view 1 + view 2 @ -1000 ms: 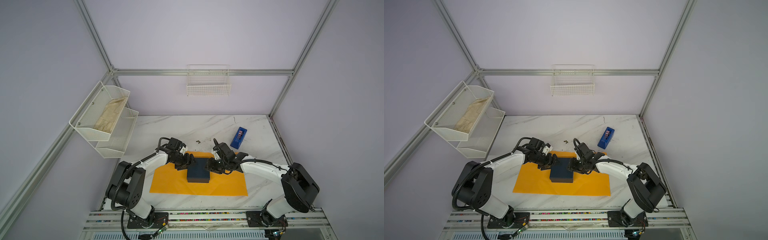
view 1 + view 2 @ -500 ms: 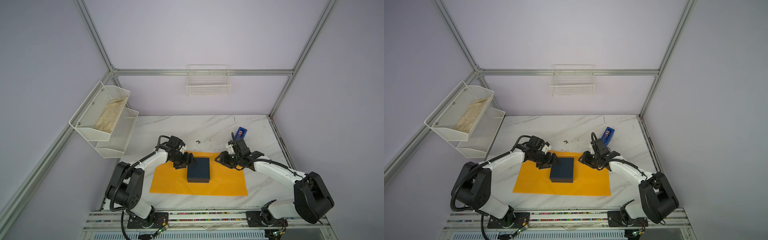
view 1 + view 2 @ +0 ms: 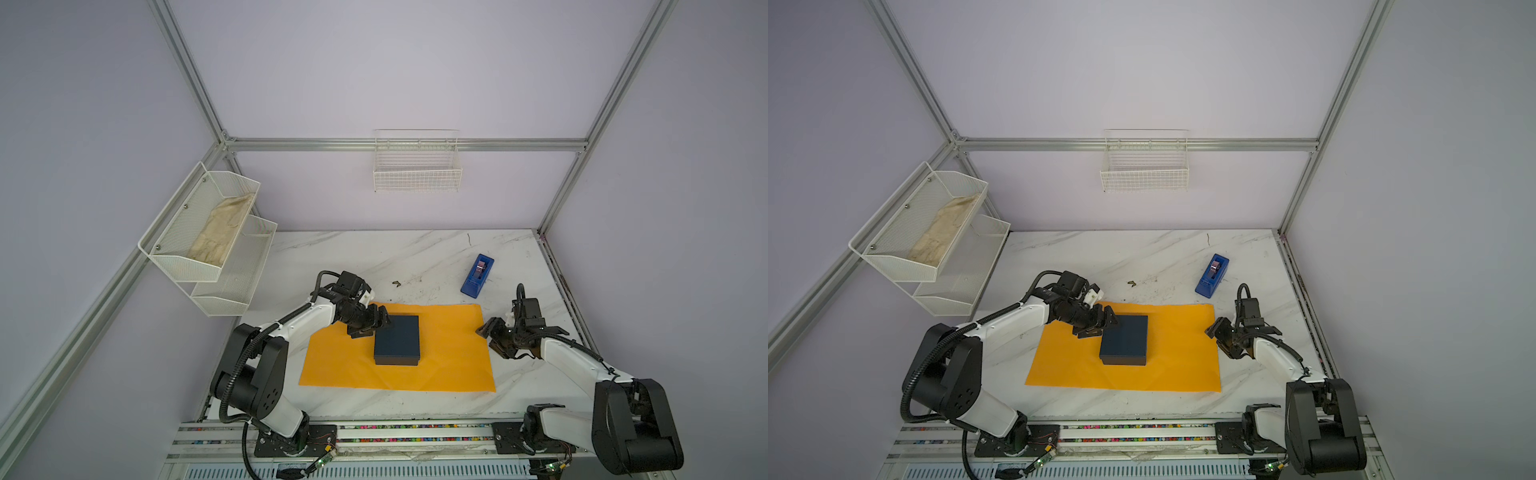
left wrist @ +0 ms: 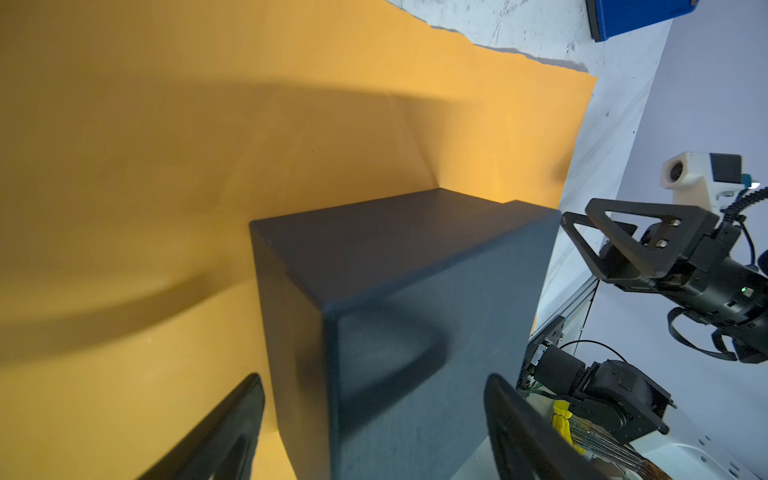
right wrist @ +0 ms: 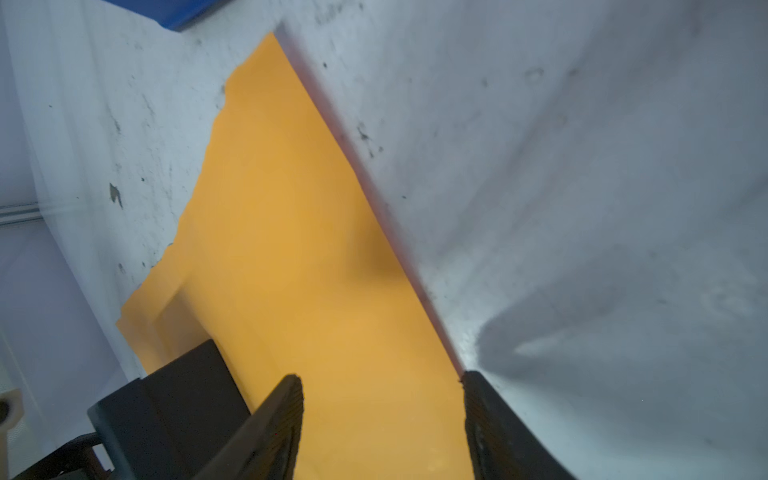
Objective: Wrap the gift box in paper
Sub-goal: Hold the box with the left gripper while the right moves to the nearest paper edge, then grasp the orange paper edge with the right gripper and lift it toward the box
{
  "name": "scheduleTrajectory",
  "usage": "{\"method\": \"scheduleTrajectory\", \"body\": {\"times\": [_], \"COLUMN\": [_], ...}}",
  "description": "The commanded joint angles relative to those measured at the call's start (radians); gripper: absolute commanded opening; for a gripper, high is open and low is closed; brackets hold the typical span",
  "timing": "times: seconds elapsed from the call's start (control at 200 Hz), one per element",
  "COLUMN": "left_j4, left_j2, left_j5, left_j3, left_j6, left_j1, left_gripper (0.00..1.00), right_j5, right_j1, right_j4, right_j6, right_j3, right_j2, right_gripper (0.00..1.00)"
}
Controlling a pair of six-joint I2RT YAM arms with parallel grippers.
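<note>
Left gripper point(image 3: 375, 324), jaws apart and empty, straddled the gift box point(image 3: 397, 340) corner. The box lay at four o'clock, long axis twelve-to-six. Right gripper point(image 3: 491, 340) likewise released.

left fingers point(image 4: 224, 436) spread wide, right fingers point(image 5: 278, 419) parted, both low, facing inward

It was a robot lab cell: aluminium framing point(image 3: 311, 144), bare lilac walls point(image 3: 374, 75), arms point(image 3: 307, 319) bolted beside a marble table point(image 3: 353, 257)
</note>
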Motion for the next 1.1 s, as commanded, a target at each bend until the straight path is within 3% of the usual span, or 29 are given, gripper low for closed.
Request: {"method": "scheduleTrajectory", "body": {"times": [0.0, 0.135, 0.345, 0.685, 0.815, 0.945, 1.025, 1.095], "left_j4": [0.014, 0.014, 0.014, 0.012, 0.011, 0.011, 0.011, 0.009], "left_j2": [-0.026, -0.024, -0.025, -0.026, -0.024, -0.017, -0.015, -0.019], "left_j5": [0.022, 0.02, 0.019, 0.013, 0.01, 0.011, 0.012, 0.011], "left_j3": [0.062, 0.06, 0.064, 0.064, 0.065, 0.068, 0.069, 0.07], "left_j6": [0.019, 0.019, 0.019, 0.02, 0.022, 0.022, 0.024, 0.025], "left_j1": [-0.001, 0.0, 0.0, 0.0, 0.0, 0.0, 0.0, 0.0], "left_gripper": [0.82, 0.82, 0.82, 0.82, 0.82, 0.82, 0.82, 0.82], "right_j5": [0.006, -0.016, -0.171, -0.333, -0.288, -0.099, -0.078, 0.037], "right_j1": [-0.003, -0.002, -0.002, -0.002, -0.002, -0.002, -0.003, -0.002], "right_j4": [-0.025, -0.03, 0.008, 0.093, 0.075, -0.025, -0.004, -0.032], "right_j6": [-0.043, -0.073, -0.147, -0.141, -0.163, -0.226, -0.224, -0.197], "right_j3": [0.01, 0.011, 0.006, 0.011, 0.018, 0.066, 0.074, 0.093], "right_j2": [0.02, 0.037, 0.065, -0.008, -0.032, 0.025, 0.06, 0.064], "right_gripper": [0.65, 0.65, 0.63, 0.61, 0.58, 0.57, 0.56, 0.56]}}
